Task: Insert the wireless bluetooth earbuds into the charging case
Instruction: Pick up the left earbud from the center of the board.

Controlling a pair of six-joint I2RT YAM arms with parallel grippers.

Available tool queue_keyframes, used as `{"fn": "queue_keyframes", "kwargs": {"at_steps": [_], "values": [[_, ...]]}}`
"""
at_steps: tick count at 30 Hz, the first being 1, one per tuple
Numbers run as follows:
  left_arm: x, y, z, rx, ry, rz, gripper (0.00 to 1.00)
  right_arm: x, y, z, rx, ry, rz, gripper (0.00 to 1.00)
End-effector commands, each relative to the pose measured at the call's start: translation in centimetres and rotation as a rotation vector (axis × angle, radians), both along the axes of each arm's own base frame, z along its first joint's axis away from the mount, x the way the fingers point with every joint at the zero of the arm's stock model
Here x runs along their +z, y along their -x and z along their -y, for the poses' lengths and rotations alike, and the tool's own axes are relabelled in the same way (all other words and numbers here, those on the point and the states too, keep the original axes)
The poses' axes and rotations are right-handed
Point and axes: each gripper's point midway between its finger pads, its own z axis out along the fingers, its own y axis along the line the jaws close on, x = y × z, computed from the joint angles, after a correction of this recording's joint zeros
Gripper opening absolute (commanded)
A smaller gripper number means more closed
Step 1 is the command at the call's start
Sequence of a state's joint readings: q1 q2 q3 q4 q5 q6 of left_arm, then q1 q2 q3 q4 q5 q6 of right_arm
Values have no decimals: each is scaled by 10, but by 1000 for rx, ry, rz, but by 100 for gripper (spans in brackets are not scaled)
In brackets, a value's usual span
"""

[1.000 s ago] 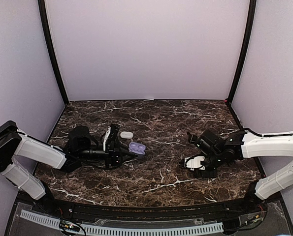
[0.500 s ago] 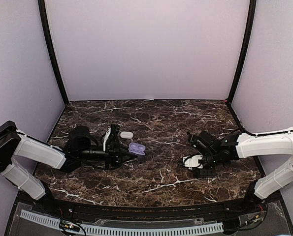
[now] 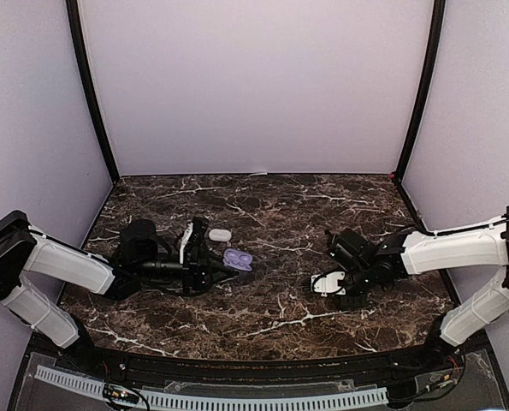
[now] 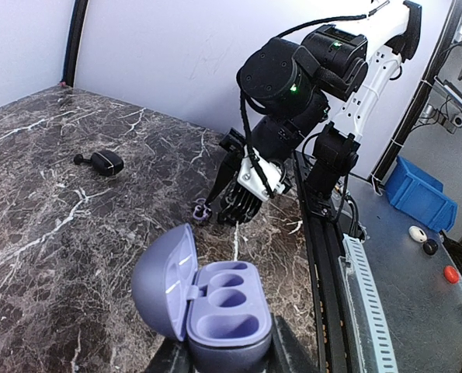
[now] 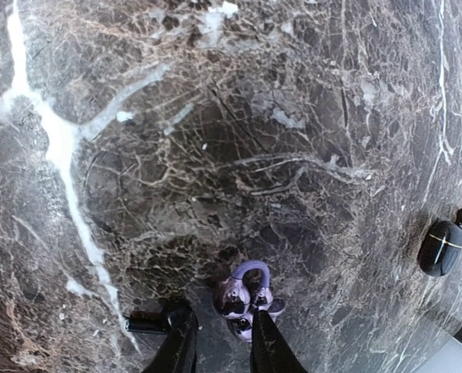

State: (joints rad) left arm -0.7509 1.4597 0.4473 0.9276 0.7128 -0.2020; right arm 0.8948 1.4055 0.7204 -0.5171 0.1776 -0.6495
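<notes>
Earbud [image 5: 246, 299], purple one, sits on the table [image 5: 99, 116] at the tips of the right gripper [image 5: 221, 322], can't tell if it's pinched. Over left, the left gripper [image 4: 219, 353] is clamped on the open case [image 4: 215, 307].

- The left gripper [image 4: 219, 359] clamps a purple case [image 4: 215, 307] from both sides at the bottom of the view.
- The case's lid stands open to the left, and both wells are bare.
- Across the marble table [image 4: 52, 225], the right arm [image 4: 293, 78] reaches down, its gripper [image 4: 224, 211] pointing at the tabletop.
- A purple bud [image 4: 202, 210] lies on the table just beside those fingertips; whether they touch it cannot be told.
- A dark bud [image 4: 102, 162] lies well apart, to the left.
- Past the table's edge sits a blue bin [image 4: 421, 200].
- Near the bin lie a white ball [image 4: 417, 233], a black ball [image 4: 430, 247] and a red ball [image 4: 448, 273].
</notes>
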Motion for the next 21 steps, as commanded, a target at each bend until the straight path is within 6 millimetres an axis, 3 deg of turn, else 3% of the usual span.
{"fn": "queue_keyframes", "kwargs": {"at_steps": [1, 21], "values": [[11, 3, -1, -5, 23, 40, 22, 1, -4, -9, -2, -16, 7, 23], [12, 4, -2, -3, 22, 45, 22, -5, -10, -16, -19, -9, -9, 11]]}}
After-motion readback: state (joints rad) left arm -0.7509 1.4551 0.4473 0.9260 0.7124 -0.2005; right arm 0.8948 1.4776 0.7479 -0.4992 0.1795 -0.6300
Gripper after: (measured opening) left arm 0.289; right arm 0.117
